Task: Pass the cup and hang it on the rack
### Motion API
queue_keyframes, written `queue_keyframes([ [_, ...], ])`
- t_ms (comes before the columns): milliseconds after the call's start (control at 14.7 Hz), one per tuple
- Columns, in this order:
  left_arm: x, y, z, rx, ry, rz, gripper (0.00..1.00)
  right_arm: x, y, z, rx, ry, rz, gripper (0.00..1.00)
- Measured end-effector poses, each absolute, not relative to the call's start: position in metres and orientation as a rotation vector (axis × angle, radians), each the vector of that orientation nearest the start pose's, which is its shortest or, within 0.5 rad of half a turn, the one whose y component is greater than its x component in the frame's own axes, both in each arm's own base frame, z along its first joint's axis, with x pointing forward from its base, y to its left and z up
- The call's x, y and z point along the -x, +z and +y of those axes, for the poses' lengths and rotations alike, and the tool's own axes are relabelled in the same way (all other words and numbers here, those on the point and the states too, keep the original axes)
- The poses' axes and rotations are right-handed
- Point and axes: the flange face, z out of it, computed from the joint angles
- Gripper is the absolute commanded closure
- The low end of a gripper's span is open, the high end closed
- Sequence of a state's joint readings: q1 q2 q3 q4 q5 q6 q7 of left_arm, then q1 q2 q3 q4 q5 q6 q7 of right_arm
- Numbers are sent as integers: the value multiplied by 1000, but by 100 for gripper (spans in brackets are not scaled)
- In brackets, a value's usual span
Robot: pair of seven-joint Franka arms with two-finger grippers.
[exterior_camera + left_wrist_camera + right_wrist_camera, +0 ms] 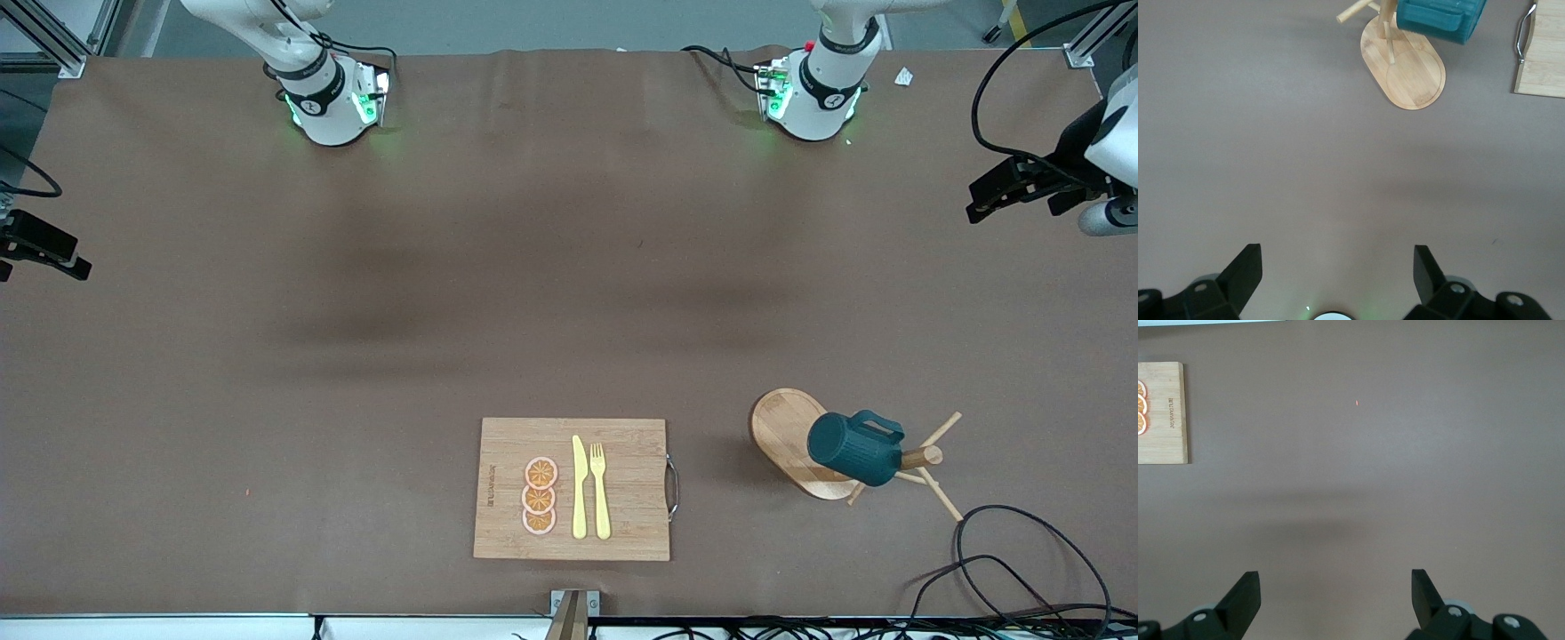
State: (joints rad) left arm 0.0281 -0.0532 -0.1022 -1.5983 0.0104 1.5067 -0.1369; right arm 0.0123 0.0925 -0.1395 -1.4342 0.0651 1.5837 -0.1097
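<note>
Front view shows the small dark teal-green ribbed cup (855, 448) already hanging on a peg of the light wooden mug-tree rack (787, 429), which stands near the desk's front edge toward the left arm's end. The hang looks done, so the step in hand is, by my judgement, to hold both arms clear and let the cup rest; if any touch-up were needed, the left arm should come in from above the oval base, not across the thin angled pegs that jut toward the front edge. The left gripper (1338, 280) hangs spread wide over bare brown desk near the side edge at its own end, holding nothing; the right gripper (1335, 600) waits spread over bare desk at the other side edge, also empty. Beside the rack, toward the middle of the front edge, lies a rectangular bamboo cutting board (640, 524) carrying three orange slices (539, 496), a yellow knife (579, 489) and a yellow fork (600, 489). A loose black cable (1022, 560) loops at the front corner close to the rack and could snag a low-moving arm.
</note>
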Motion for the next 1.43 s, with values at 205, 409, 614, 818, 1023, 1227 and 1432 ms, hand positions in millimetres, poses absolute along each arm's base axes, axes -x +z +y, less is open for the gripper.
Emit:
queue_keyframes([
  [205,-526,635,-48,3119,54,-77,0,-583,640,-64,3096,-126,25,0],
  [409,-522,640,-49,3120,38,-72,0,-584,640,-65,3097,-132,27,0],
  [614,-522,641,-51,3141,39,-74,0,-584,640,-65,3101,-131,10,0],
  [818,-521,641,-53,3162,41,-76,0,-583,646,-66,3106,-152,-130,0],
  [1023,-522,643,-53,3163,32,-76,0,-582,652,-74,3108,-170,-172,0],
  [1227,-522,644,-51,3144,22,-74,0,-582,652,-75,3108,-169,-176,0],
  [1432,-523,644,-50,3126,19,-72,0,-582,652,-74,3107,-169,-181,0],
])
